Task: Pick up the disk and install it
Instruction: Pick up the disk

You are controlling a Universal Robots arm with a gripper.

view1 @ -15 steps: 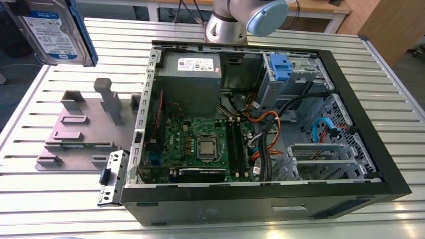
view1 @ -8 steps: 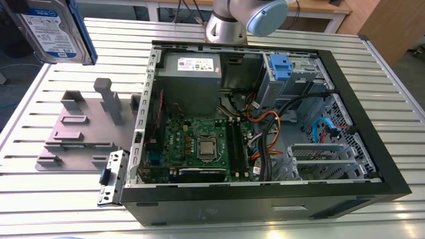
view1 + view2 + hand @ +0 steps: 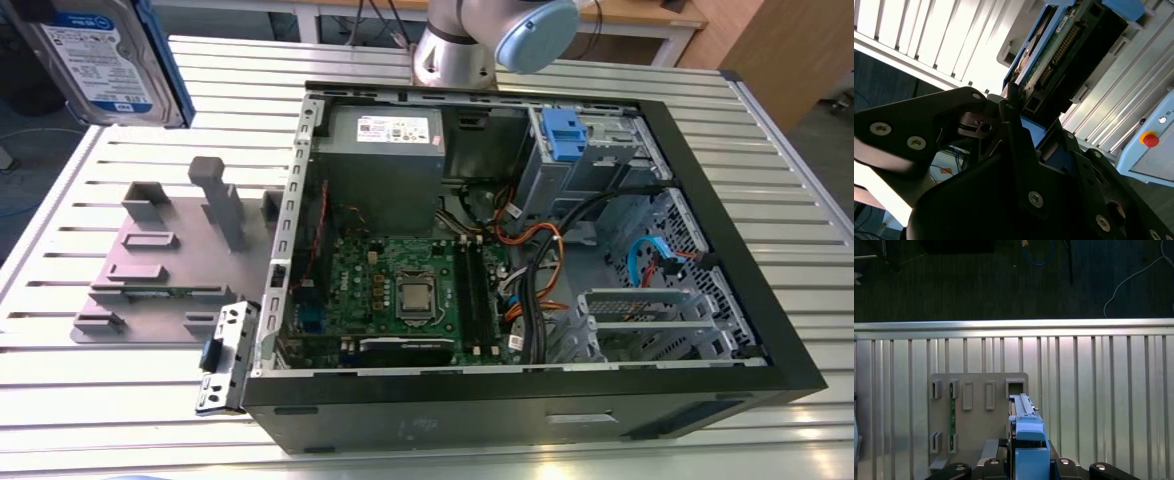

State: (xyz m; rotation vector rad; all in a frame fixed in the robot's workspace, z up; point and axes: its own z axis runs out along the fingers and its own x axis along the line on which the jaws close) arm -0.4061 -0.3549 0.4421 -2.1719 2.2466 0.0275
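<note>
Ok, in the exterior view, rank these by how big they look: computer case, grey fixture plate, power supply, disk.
1. computer case
2. grey fixture plate
3. power supply and disk look about alike. The disk seems closer to the camera and is cut off by the frame edge, so I won't rank those two.

The arm (image 3: 461, 50) showed one silver joint with a pale blue cap at the top of the exterior view. In the second wrist view its black pincer (image 3: 1015, 100) was closed on the disk (image 3: 1054, 47), one thin finger (image 3: 1010, 117) pressed against the disk's end.
</note>
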